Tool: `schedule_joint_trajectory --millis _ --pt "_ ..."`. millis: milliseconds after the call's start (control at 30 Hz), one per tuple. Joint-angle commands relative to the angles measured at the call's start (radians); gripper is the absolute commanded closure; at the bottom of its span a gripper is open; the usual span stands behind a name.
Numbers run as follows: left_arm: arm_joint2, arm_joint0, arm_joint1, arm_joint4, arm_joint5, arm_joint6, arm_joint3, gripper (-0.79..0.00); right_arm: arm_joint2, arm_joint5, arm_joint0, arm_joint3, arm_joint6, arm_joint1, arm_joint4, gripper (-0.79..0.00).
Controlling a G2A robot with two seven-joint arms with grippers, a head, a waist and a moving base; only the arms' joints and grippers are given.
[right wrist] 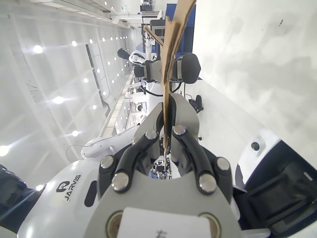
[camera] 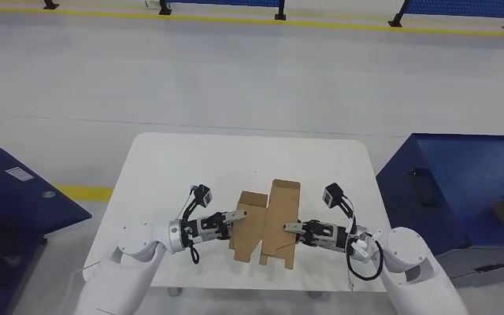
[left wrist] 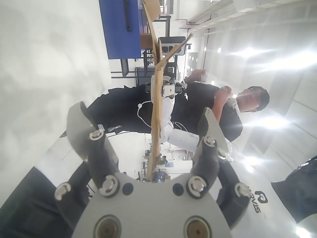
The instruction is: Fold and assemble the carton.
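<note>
1. we see one carton (camera: 266, 222), a flattened brown cardboard blank with loose flaps, held over the near part of the white table (camera: 157, 165) between our two grippers.
2. our right gripper (right wrist: 169, 106) is clamped narrow on one edge of it; our left gripper (left wrist: 146, 111) stands wide, its fingers (left wrist: 78, 122) on either side of the opposite edge without touching.
3. we judge the board light and fairly stiff, yet quick to bend at its creases and to sag from one grip.
4. we would take it on a panel's edge, clear of the fold lines.
5. count: one carton, two grippers, one table.
</note>
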Motion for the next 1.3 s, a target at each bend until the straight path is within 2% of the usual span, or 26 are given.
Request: schedule_joint_trajectory --millis 0,167,300,333,367,533,700,800,900,933,967,1000,1067,1100,1267 --pt "0.006 -0.001 0.000 -0.004 -0.001 -0.009 0.003 -0.142 -0.004 -0.011 0.000 -0.003 0.000 0.001 -0.013 0.000" --pt "0.010 -0.006 0.001 -0.062 0.010 -0.051 0.023 0.000 -0.010 -0.015 0.003 -0.009 -0.004 0.004 -0.021 0.000" --pt "0.007 -0.011 0.003 -0.088 0.013 -0.073 0.042 0.000 -0.015 -0.013 0.004 -0.016 -0.006 0.006 -0.031 0.000" --pt "0.006 -0.012 0.004 -0.094 0.013 -0.076 0.046 0.000 -0.015 -0.013 0.004 -0.017 -0.007 0.006 -0.032 -0.308" --pt "0.005 -0.013 0.004 -0.096 0.013 -0.078 0.049 0.000 -0.015 -0.014 0.004 -0.018 -0.009 0.007 -0.032 -0.785" --pt "0.004 -0.009 0.007 -0.108 -0.007 -0.089 0.053 0.000 0.016 -0.008 0.007 0.019 -0.025 0.009 0.023 -0.785" --pt "0.001 0.001 0.011 -0.113 -0.036 -0.110 0.041 0.000 0.063 0.064 0.049 0.131 -0.023 0.006 0.232 -0.785" --pt "0.003 0.013 0.014 -0.104 -0.083 -0.131 0.023 0.000 0.064 0.109 0.080 0.192 -0.017 0.002 0.323 -0.785" --pt "0.004 0.028 0.018 -0.065 -0.151 -0.142 -0.002 0.000 0.044 0.103 0.103 0.221 -0.017 0.001 0.311 -0.785" --pt "0.005 0.034 0.020 -0.053 -0.169 -0.145 -0.011 0.000 0.034 0.097 0.106 0.224 -0.015 0.001 0.305 -0.585" --pt "0.005 0.040 0.021 -0.043 -0.182 -0.145 -0.018 0.000 0.024 0.092 0.109 0.224 -0.012 0.000 0.297 -0.483" --pt "0.005 0.044 0.022 -0.034 -0.195 -0.143 -0.025 0.000 0.014 0.085 0.111 0.222 -0.012 0.000 0.279 -0.259" --pt "0.005 0.052 0.024 -0.023 -0.205 -0.135 -0.033 0.000 -0.001 0.068 0.111 0.216 -0.019 0.000 0.252 -0.068" --pt "0.005 0.054 0.025 -0.021 -0.206 -0.131 -0.036 0.000 -0.009 0.060 0.111 0.212 -0.021 0.000 0.239 0.000" --pt "0.006 0.057 0.029 -0.018 -0.205 -0.124 -0.042 0.000 -0.030 0.040 0.108 0.200 -0.027 0.000 0.204 0.000"
